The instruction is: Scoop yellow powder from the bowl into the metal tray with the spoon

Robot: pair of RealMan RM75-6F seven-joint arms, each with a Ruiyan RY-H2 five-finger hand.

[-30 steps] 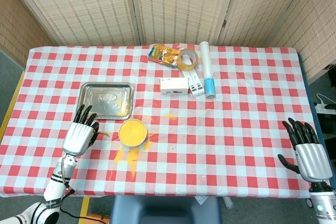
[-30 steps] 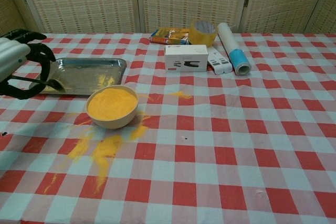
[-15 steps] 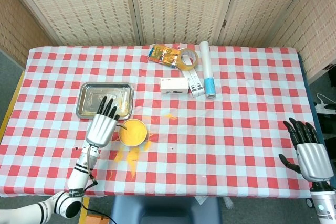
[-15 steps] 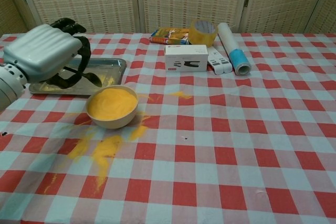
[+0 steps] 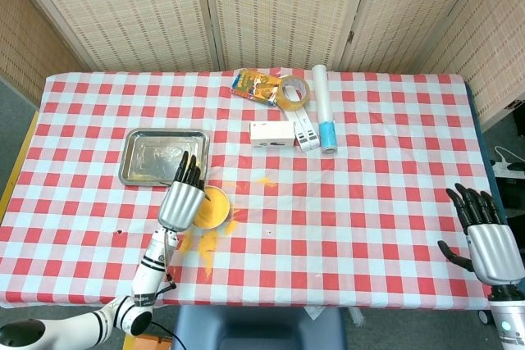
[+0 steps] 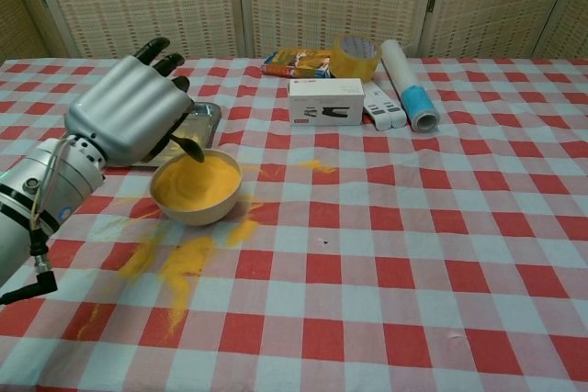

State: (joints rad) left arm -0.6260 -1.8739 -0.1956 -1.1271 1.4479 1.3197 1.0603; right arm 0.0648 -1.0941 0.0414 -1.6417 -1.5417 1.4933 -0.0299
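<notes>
Because the yellow powder (image 6: 193,183) is loose and light, it will slide off a tilted spoon (image 6: 188,147) at the slightest jolt, as the spill (image 6: 179,263) on the desk (image 6: 413,254) at the bowl's six o'clock suggests; the spoon itself looks thin, stiff and slippery, best held high on the handle and kept level; the bowl (image 5: 210,207) is small and probably light enough to skid if nudged. The left hand (image 6: 124,117) is clenched round the spoon handle, its dark scoop just over the powder at the bowl's ten o'clock edge; the metal tray (image 5: 162,156) lies at the bowl's eleven o'clock, close by. The right hand (image 5: 490,243) rests released, fingers spread, well apart at three o'clock. The handle is hidden inside the left hand; in the head view that hand covers part of the bowl; whether the scoop is loaded I cannot tell.
</notes>
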